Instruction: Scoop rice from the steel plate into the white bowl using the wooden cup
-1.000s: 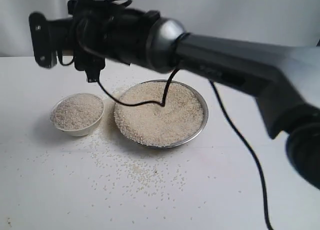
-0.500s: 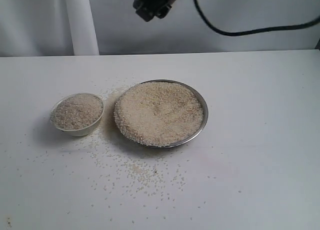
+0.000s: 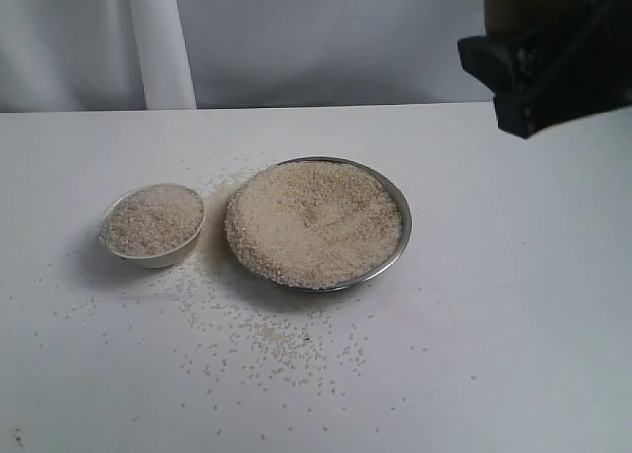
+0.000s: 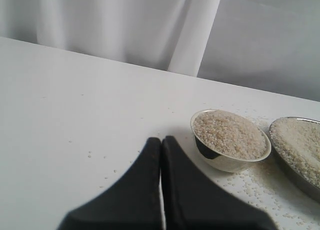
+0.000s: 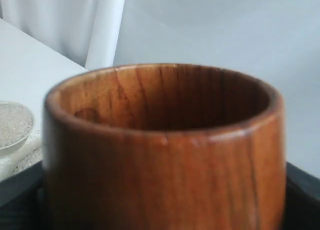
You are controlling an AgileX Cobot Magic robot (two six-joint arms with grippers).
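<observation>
The steel plate (image 3: 399,244) sits mid-table, heaped with rice (image 3: 316,221). Just left of it stands the white bowl (image 3: 156,257), filled with rice to the brim. My right gripper (image 3: 553,68) hangs high at the upper right, well away from both dishes, shut on the wooden cup (image 5: 160,155). The cup is upright; as much of its dark inside as shows holds no rice. Only the cup's brown side (image 3: 533,4) shows in the exterior view. My left gripper (image 4: 161,140) is shut and empty, well above the table, out of the exterior view.
Loose grains (image 3: 286,339) are scattered on the white table in front of both dishes and behind the bowl. A white curtain (image 3: 158,38) hangs along the back edge. The plate's rim (image 4: 300,180) shows past the bowl in the left wrist view.
The right arm, stretched across over the bowl a second ago, has swung up and over to the upper right. Bowl, plate and rice have not moved.
</observation>
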